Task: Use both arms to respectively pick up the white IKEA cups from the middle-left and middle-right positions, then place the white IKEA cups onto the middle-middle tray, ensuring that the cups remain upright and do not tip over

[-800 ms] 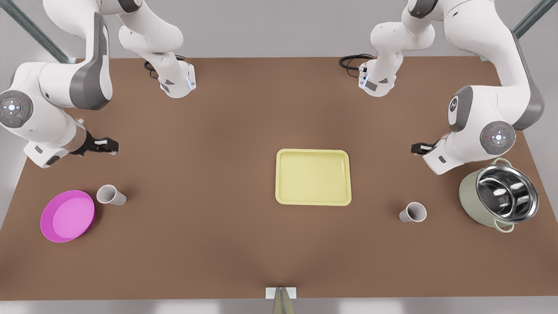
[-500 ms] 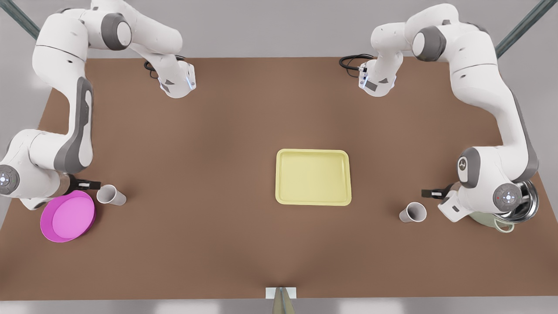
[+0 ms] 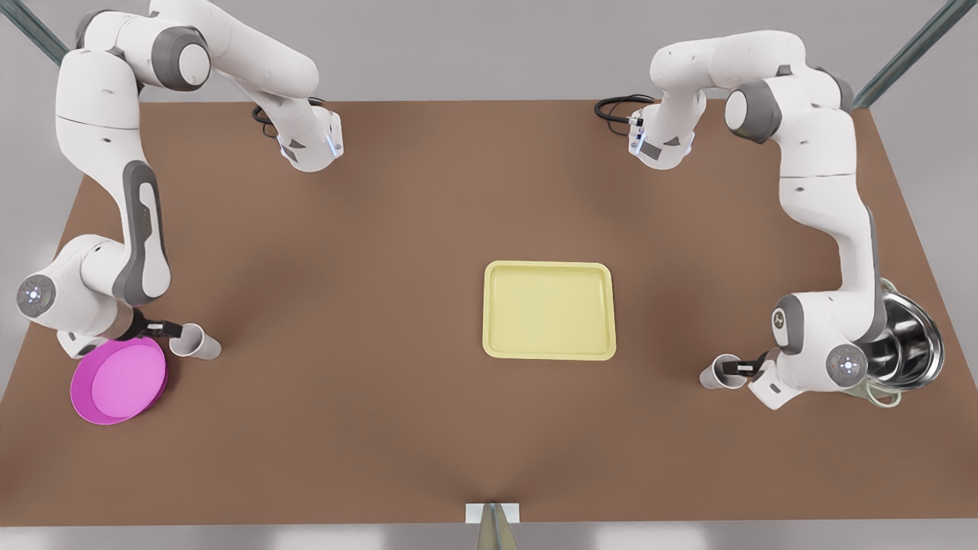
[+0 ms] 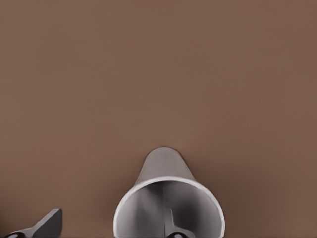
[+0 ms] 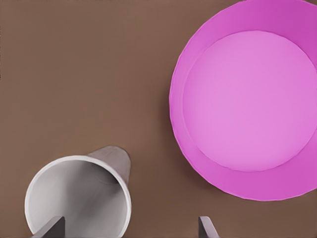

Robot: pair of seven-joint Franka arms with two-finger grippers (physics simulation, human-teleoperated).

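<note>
1. Two white IKEA cups are due on the tray (image 3: 548, 309); neither is on it yet. The tray lies bare at mid-table, well apart from both cups.
2. Cup at the front view's left (image 3: 200, 344): it stands on the table just beside the magenta plate (image 3: 118, 378). The right gripper (image 3: 164, 330) is at its rim. In the right wrist view the fingers (image 5: 49, 229) are spread wide, one over the cup's mouth (image 5: 79, 198) and the other out towards the plate (image 5: 247, 109). Nothing is gripped.
3. Cup at the front view's right (image 3: 714, 374): it stands on the table near the steel pot (image 3: 905, 344). The left gripper (image 3: 737, 368) is at its rim. In the left wrist view one finger (image 4: 44, 225) sits outside the cup (image 4: 166, 198) and the other inside its mouth. They are parted and not closed on the wall.
4. Assessment: both arms are positioned for a rim grasp, so the approach looks finished. Closing, lifting, carrying to the tray and setting down upright all remain for both cups.
5. Surface: a plain brown table (image 3: 382, 229), flat and matte. Besides the task items it carries the plate and the pot.
6. Room: a pale grey wall lies behind, with metal struts at the far corners. Black cables sit by the arm bases, and a small fixture sits at the near table edge.
</note>
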